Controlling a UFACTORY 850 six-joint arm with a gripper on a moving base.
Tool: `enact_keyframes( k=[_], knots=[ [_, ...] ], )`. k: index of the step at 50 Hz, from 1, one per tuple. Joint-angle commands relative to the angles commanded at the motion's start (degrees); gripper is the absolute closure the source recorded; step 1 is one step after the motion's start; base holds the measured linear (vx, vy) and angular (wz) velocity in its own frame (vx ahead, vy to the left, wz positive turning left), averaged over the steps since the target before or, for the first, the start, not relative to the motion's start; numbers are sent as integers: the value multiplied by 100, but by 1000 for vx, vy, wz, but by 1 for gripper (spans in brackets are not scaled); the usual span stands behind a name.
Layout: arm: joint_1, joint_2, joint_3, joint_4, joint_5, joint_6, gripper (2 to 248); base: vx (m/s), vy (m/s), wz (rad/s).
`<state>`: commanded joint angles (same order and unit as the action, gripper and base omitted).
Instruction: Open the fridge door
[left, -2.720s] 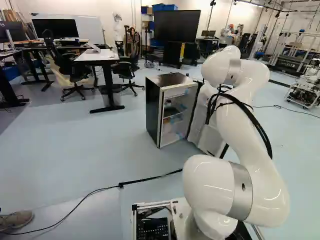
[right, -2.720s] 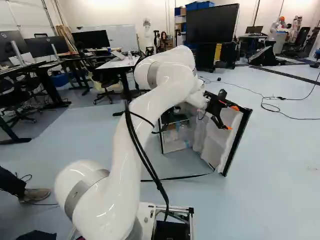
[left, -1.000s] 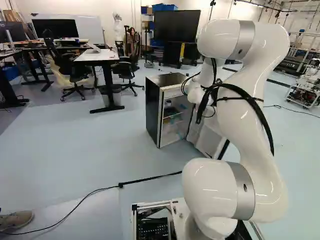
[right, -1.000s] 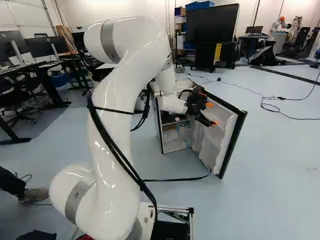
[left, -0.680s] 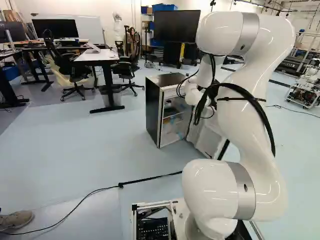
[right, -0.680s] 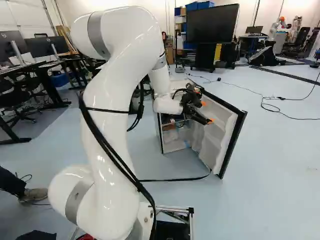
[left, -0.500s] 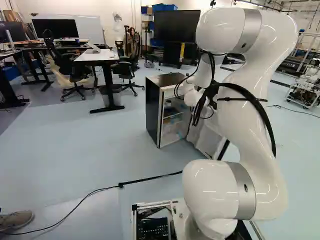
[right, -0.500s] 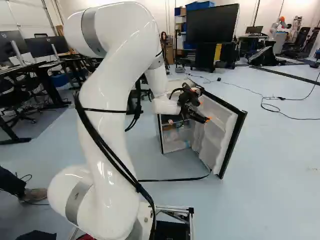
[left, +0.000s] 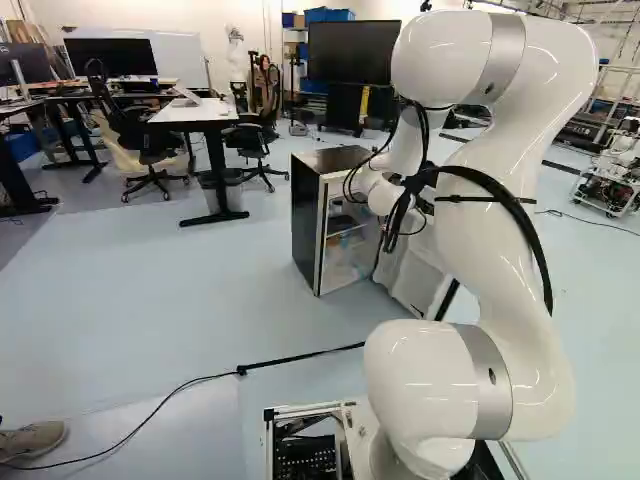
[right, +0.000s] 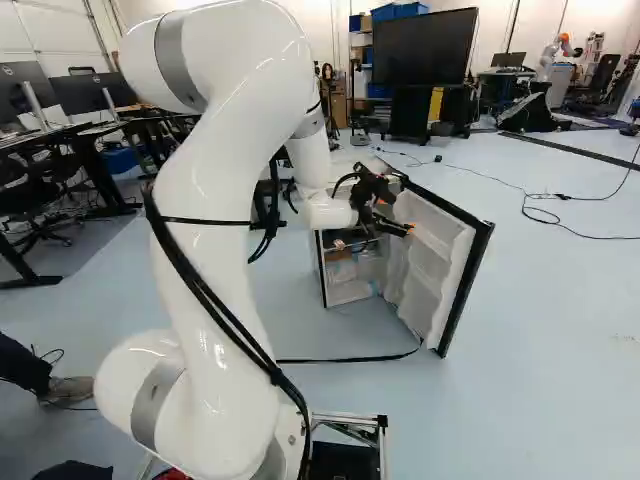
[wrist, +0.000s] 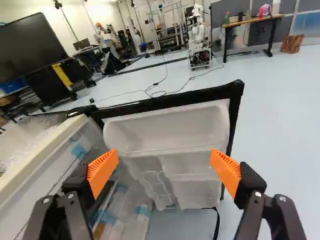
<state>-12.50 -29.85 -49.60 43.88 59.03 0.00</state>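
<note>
At the mouth of the fridge (left: 307, 225), the gripper (right: 398, 212) has its two fingers spread wide apart, orange pads (wrist: 102, 172) facing each other, and has hold of nothing. Ahead of it, seen between the pads, are the white moulded shelves (wrist: 170, 131) on the inner side of the fridge door (right: 465, 275) — the door stands swung well out from the cabinet, its black edge toward the right of the right base view. Beside one finger in the wrist view lies the fridge's interior, with bits of blue tape (wrist: 78, 151). Farther out, a thin cable (wrist: 152, 91) curls across the floor beyond the door. Behind the fridge stand a large dark screen (right: 425, 47) and a white-topped desk (left: 190, 112) — the desk with an office chair (left: 255, 140) near it.
</note>
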Motion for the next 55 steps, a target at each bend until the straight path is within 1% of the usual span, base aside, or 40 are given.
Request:
enact_keyframes(
  k=[18,38,44,55],
  knots=[
    [0,0,0,-844,-59,0,3,0,0,0],
    [0,0,0,-1747,-569,0,3,0,0,0],
    [0,0,0,-1875,-658,0,3,0,0,0],
    [5,19,18,-1902,-670,0,3,0,0,0]
  ],
)
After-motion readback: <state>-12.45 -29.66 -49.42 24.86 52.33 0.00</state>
